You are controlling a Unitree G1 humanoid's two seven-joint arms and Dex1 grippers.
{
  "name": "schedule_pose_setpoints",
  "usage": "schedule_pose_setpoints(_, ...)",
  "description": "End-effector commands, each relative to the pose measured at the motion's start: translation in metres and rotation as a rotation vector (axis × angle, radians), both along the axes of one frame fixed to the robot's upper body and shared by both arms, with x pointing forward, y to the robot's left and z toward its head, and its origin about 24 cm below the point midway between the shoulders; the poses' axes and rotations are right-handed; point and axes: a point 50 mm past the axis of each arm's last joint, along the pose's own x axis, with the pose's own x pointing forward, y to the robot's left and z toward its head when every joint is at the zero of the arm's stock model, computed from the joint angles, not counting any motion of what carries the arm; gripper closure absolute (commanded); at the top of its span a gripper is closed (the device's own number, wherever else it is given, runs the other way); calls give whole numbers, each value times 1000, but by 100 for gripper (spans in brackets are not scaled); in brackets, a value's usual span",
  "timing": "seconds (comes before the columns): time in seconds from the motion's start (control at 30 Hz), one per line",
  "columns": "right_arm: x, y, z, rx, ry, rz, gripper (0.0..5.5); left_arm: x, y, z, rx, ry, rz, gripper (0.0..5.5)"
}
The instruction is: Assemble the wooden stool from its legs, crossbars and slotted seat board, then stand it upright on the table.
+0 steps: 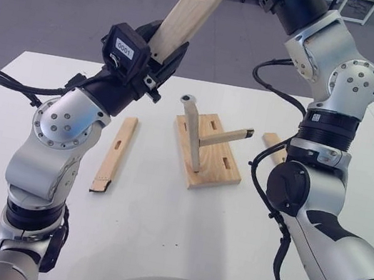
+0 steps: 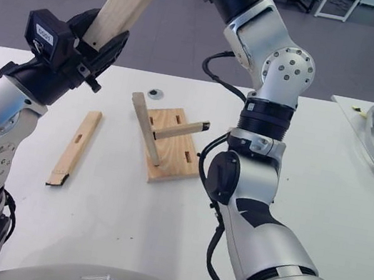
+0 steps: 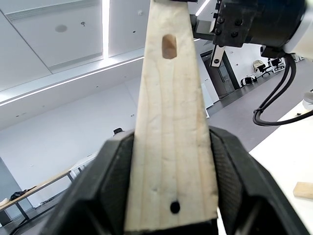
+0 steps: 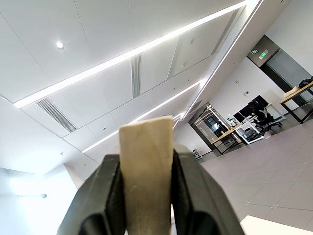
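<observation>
The left claw point(image 1: 161, 50) is clamped on the lower end of a long pale wooden leg with an oval slot point(image 1: 193, 5). It holds the leg high and slanting, up and left of the rectangular slotted wooden seat board point(image 1: 207, 170). That board lies flat on the white desk point(image 1: 155, 236). A tilted wooden leg point(image 1: 192, 137) stands in it, with a short dark-tipped crossbar point(image 1: 227, 138) jutting sideways. Left of the board lies a flat slotted wooden leg point(image 1: 115, 153). The right claw point(image 4: 146, 154), raised high beyond the board, grips the end of a pale wooden strip point(image 4: 145, 132).
</observation>
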Motion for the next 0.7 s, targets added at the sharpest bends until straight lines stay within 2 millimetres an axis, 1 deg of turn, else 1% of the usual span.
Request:
schedule_pose_setpoints(0.03, -5, -1, -3, -61, -36, 3, 447, 1, 5, -2, 31, 5, 28, 342)
schedule_pose_setpoints(0.07, -6, -3, -5, -67, -43, -5, 447, 3, 7, -4, 27, 20, 47, 342)
schedule_pose_setpoints(0.1, -7, -7, -5, -60, -61, -35, 448, 4, 9, -6, 18, 46, 54, 306)
schedule_pose_setpoints(0.13, -7, -14, -6, -57, -71, -87, 448, 5, 11, -8, 8, 66, 69, 295)
schedule_pose_setpoints(0.2, -3, -31, -15, -72, -56, -234, 448, 8, 18, -13, -26, 98, 116, 263)
schedule_pose_setpoints(0.27, 3, -52, -34, -152, -8, -412, 449, 10, 26, -16, -47, 115, 165, 234)
schedule_pose_setpoints(0.33, 1, -81, -65, -238, 85, -605, 449, 9, 28, -16, -79, 116, 173, 205)
schedule_pose_setpoints(0.37, -3, -93, -76, -263, 122, -671, 449, 7, 26, -14, -96, 112, 162, 184)
schedule_pose_setpoints(0.43, -15, -117, -100, -322, 191, -780, 449, 1, 15, -9, -138, 92, 99, 154)
schedule_pose_setpoints(0.47, -21, -126, -110, -344, 226, -813, 449, -2, 9, -6, -159, 83, 70, 137)
schedule_pose_setpoints(0.5, -26, -133, -120, -388, 247, -838, 449, -4, 4, -4, -182, 78, 44, 133)
schedule_pose_setpoints(0.6, -36, -146, -146, -440, 339, -863, 449, -6, -11, -1, -209, 79, -9, 133)
schedule_pose_setpoints(0.7, -43, -148, -164, -450, 413, -848, 449, -2, -16, -4, -197, 102, -20, 133)
